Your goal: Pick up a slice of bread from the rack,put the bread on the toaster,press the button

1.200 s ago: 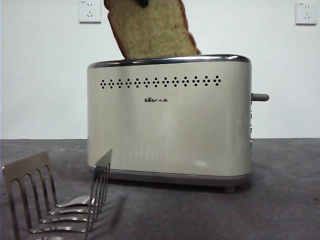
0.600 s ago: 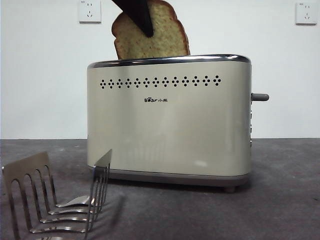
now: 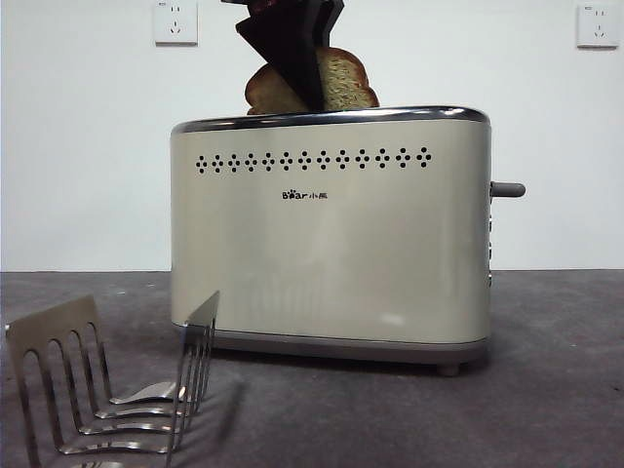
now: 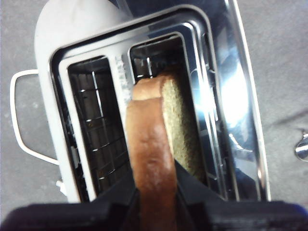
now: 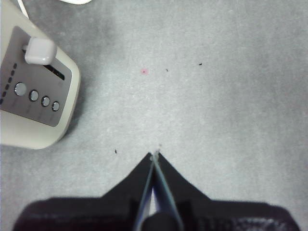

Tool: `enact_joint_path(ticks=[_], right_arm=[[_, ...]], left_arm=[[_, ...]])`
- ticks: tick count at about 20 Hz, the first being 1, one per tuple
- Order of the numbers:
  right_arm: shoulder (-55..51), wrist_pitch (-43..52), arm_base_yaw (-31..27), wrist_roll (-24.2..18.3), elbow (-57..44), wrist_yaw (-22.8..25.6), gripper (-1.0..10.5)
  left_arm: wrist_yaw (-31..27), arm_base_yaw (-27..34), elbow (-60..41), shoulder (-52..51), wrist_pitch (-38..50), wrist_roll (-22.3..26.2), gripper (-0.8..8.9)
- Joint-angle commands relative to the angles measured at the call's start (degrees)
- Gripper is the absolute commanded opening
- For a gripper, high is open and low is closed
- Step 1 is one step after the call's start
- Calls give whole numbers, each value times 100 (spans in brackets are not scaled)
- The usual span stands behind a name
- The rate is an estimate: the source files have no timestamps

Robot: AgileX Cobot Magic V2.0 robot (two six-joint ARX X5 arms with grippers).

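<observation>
The slice of bread (image 3: 346, 83) stands partly sunk in the cream toaster (image 3: 331, 244); only its rounded top shows above the chrome rim. My left gripper (image 3: 297, 68) comes down from above, shut on the bread's top edge. In the left wrist view the gripper (image 4: 156, 185) pinches the brown crust of the bread (image 4: 154, 139), which sits in one slot; the other slot (image 4: 96, 125) is empty. The grey button (image 3: 507, 189) sticks out of the toaster's right end. The silver rack (image 3: 107, 390) stands empty at the front left. My right gripper (image 5: 155, 156) is shut and empty over the table, beside the toaster's lever (image 5: 39, 51).
Two wall sockets (image 3: 175, 21) (image 3: 596, 25) sit on the white wall behind. A white cord (image 4: 19, 120) loops on the table by the toaster's far end. The toaster's end panel (image 5: 33, 98) carries a row of round buttons.
My left gripper has come down with the bread. The slice has sunk into the toaster slot, from mostly above the rim to only its top showing.
</observation>
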Motion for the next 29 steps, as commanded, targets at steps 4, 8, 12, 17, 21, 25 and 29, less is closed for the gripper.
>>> enact_joint_path(ticks=[4, 8, 12, 17, 21, 25, 29], right_arm=[[-2, 39, 0, -37, 20, 15, 1], [-2, 35, 0, -37, 20, 31, 1], [-2, 22, 0, -37, 20, 31, 1], [-2, 33, 0, -37, 20, 31, 1], [-2, 22, 0, -35, 20, 28, 1], [2, 81, 0, -42, 20, -7, 1], [221, 605, 0, 28, 20, -761, -1]], left_arm=[[297, -76, -15, 77, -155, -181, -9], [400, -142, -15, 146, -87, -321, -9], [393, -153, -15, 256, -131, -409, 0], [393, -149, -13, 184, -55, -662, 147], [398, -151, -13, 33, 50, -678, 290], [398, -149, -13, -378, 52, -870, 288], [398, -149, -13, -1093, 31, -1735, 283]])
